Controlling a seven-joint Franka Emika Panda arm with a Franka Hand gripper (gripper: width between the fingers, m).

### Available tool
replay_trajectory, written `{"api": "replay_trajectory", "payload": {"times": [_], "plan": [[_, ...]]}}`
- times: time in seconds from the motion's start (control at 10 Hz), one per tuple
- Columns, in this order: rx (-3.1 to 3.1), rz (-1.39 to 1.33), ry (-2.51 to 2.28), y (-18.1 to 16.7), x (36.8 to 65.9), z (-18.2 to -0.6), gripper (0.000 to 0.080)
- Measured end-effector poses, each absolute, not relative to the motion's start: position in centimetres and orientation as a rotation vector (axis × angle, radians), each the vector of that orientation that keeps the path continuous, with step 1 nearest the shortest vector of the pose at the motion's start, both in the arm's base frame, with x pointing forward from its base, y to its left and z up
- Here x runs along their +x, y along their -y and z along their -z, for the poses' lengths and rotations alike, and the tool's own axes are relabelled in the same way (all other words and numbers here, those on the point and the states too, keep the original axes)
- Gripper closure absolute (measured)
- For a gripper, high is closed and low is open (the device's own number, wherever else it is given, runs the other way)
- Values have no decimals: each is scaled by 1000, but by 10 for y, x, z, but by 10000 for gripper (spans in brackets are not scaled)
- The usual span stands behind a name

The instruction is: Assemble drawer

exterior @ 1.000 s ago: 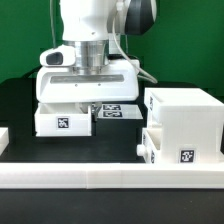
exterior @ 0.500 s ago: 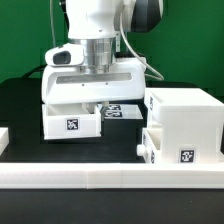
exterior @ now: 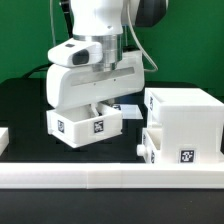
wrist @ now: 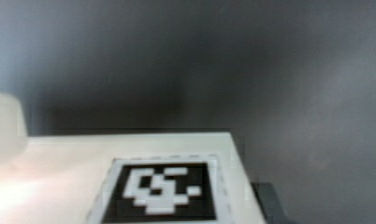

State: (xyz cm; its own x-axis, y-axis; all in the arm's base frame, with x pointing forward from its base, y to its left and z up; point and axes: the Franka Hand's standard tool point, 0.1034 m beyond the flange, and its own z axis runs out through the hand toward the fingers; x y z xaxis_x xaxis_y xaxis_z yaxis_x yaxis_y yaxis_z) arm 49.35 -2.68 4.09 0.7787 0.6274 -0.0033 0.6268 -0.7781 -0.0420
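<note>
Gripper [exterior: 96, 104] pinches the held tray [exterior: 88, 124] at centre-left of the exterior frame; the tray is tilted, 1 corner toward the camera. The housing [exterior: 185, 112] stands at right, with the 2nd tray [exterior: 178, 148] low against it at lower right. The wrist view shows a blurred tag [wrist: 158, 190] on a white surface.

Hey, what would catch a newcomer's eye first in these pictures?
The big white arm in the middle of the exterior view, its tool gripping a small tray turned corner-on to the camera. Next, the tall boxy housing at the exterior view's right, apart from that tray. In the wrist view, a blurred black-and-white tag on a white surface looms close.
</note>
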Motion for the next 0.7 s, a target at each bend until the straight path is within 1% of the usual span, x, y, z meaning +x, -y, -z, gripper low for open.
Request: {"api": "replay_trajectory", "payload": {"times": [0.5,0.7], "plan": [[-2696,-25,1550,30,494,-41,758],[-2523,-20,1866,29,507,-48,758]]}}
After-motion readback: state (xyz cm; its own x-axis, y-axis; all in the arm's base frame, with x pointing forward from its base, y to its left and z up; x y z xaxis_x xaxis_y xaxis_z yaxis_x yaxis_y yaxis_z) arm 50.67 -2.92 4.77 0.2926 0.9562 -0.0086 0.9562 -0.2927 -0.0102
